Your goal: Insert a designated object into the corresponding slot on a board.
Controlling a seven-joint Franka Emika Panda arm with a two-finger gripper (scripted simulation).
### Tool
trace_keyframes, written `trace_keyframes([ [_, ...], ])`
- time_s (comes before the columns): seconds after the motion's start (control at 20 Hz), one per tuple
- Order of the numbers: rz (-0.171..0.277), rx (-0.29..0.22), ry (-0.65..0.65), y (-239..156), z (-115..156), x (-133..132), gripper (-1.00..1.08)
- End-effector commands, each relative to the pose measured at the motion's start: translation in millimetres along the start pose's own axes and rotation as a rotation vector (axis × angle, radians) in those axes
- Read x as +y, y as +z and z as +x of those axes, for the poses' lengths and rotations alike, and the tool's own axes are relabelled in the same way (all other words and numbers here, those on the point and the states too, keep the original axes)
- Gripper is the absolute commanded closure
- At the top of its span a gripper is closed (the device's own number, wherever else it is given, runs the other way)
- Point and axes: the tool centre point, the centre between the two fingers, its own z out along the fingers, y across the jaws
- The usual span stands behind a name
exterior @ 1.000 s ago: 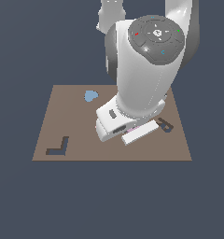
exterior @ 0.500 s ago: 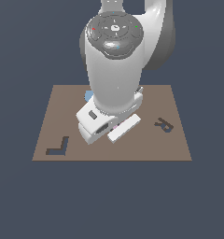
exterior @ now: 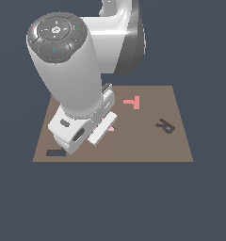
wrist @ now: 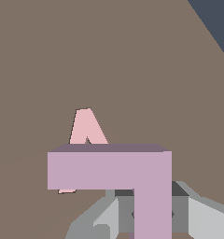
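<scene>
I hold the lilac L-shaped block point(wrist: 132, 172) in my gripper point(wrist: 146, 212); the grey fingers point(wrist: 205, 219) are closed against its long arm at the lower edge of the wrist view, with the short arm projecting sideways above the brown board point(wrist: 132, 56).

Handling: I judge the block rigid, light and smooth-faced, so a firm pinch across the straight arm should prevent rotation.

The pink A point(wrist: 86, 128) lies flat on the board, partly covered by the block.

In the exterior view, my arm hides the block entirely. The dark L-shaped slot point(exterior: 56, 152) shows only partly at lower left. The salmon T point(exterior: 132, 102) and R-shaped recess point(exterior: 165, 126) sit at right.
</scene>
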Motion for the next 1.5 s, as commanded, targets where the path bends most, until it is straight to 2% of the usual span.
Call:
trace_keyframes([
  [0.0, 0.000, 0.000, -0.073, -1, -11, 13, 1.08],
  [0.35, 0.000, 0.000, -0.262, -2, -35, 54, 1.08],
  [0.75, 0.000, 0.000, -0.426, -3, -47, 92, 1.08],
  [1.1, 0.001, 0.000, -0.515, -3, -50, 114, 1.08],
  [1.45, 0.001, 0.000, -0.557, -4, -50, 124, 1.08],
])
